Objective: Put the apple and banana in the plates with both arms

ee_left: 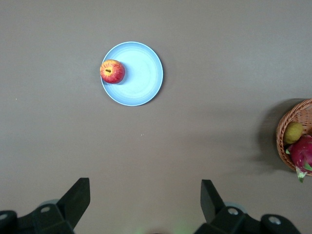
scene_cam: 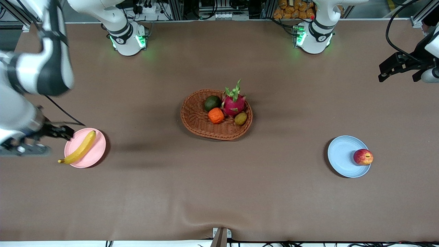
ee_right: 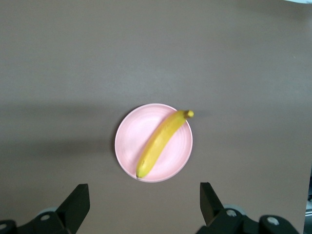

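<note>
Apple [scene_cam: 363, 157]: I see it at the blue plate's [scene_cam: 341, 157] rim; a nudge rolls it off.
Banana [scene_cam: 79, 148]: overhangs pink plate [scene_cam: 90, 156].
Left tool [ee_left: 146, 207], right tool [ee_right: 144, 207]: both spread, empty.

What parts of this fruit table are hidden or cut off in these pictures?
- Front view: the right gripper beside the pink plate is blurred, and its arm runs off the edge.
- Front view: the left gripper is dark, its arm cut by the edge.
- Left wrist view: the basket is cut by the edge.
- The apple hides the blue plate's rim under it.
</note>
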Controlling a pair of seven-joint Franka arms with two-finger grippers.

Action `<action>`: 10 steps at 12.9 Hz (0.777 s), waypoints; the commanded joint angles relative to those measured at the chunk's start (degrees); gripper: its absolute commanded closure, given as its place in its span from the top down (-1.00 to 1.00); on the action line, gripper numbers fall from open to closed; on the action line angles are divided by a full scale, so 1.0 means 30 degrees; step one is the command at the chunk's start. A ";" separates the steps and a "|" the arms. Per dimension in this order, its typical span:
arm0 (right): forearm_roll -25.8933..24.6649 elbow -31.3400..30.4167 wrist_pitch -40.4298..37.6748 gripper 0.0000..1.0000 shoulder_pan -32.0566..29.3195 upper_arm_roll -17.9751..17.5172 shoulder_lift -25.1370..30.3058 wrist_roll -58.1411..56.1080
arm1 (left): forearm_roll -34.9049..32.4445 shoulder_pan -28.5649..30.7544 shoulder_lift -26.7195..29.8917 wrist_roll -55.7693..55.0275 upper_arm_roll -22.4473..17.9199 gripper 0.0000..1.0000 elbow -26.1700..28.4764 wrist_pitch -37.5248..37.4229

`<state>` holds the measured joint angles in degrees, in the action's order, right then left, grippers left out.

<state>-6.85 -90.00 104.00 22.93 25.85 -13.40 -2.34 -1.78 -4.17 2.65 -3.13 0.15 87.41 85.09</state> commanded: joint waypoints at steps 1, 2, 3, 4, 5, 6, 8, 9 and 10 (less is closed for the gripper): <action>0.0641 -0.0647 -0.0708 1.00 -0.0405 -0.0354 0.1740 -0.0421 | -0.0197 0.0070 0.0288 0.0078 0.0040 1.00 0.0042 -0.0295; 0.0758 -0.0675 -0.0797 1.00 -0.0928 -0.0645 0.2120 -0.0392 | -0.0168 0.0070 0.0317 0.0049 0.0040 1.00 0.0042 -0.0295; 0.1107 -0.0675 -0.1030 1.00 -0.2180 -0.2156 0.2385 -0.0420 | -0.0168 0.0070 0.0317 0.0078 0.0040 1.00 0.0042 -0.0324; 0.1140 -0.0704 -0.1410 1.00 -0.4107 -0.4114 0.2881 -0.0363 | -0.0168 0.0070 0.0317 0.0078 0.0040 1.00 0.0013 -0.0325; 0.1140 -0.0705 -0.1878 1.00 -0.5547 -0.5671 0.3263 -0.0188 | -0.0197 0.0070 0.0288 0.0020 0.0040 1.00 0.0013 -0.0325; 0.1140 -0.0734 -0.2462 1.00 -0.6432 -0.6557 0.3643 -0.0128 | -0.0197 0.0070 0.0259 -0.0010 0.0040 1.00 0.0013 -0.0528; 0.1372 -0.0734 -0.3692 1.00 -0.8014 -0.7789 0.4434 0.0018 | -0.0226 0.0041 0.0201 0.0048 0.0040 1.00 -0.0045 -0.0647; 0.1722 -0.0734 -0.4279 1.00 -0.8893 -0.8376 0.4844 0.0251 | -0.0227 0.0041 0.0200 0.0049 0.0040 1.00 -0.0104 -0.0647; 0.1813 -0.0705 -0.4865 1.00 -0.9453 -0.8730 0.5167 0.0630 | -0.0343 0.0041 0.0229 0.0049 0.0069 1.00 -0.0104 -0.0647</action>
<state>-3.45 -90.51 91.73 -0.57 3.29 -1.44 -2.25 -1.78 -4.17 2.75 -3.14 0.13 87.40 84.11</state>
